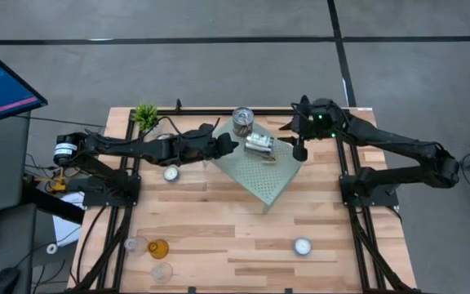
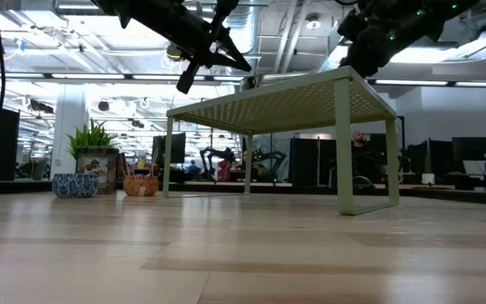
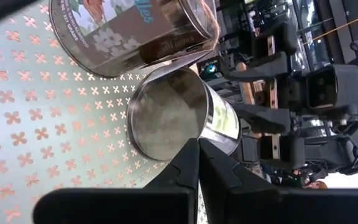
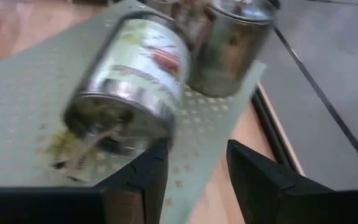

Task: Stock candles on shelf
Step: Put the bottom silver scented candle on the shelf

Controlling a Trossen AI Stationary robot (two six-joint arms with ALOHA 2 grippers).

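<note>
Atop the pale mint-green perforated metal shelf [image 1: 261,173], a shiny silver candle tin [image 1: 259,144] lies toppled, long axis level, just before the parted right gripper [image 4: 194,171]; the closed, empty left gripper [image 1: 233,144] flanks it opposite.

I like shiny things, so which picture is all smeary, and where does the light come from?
Right wrist view: the lying tin is smeared by motion blur, its label unreadable. Left wrist view: the tins on the shelf are sharp. Low view: bright ceiling lights behind leave the arms as dark shapes. High view: evenly lit, soft shadows.
</note>
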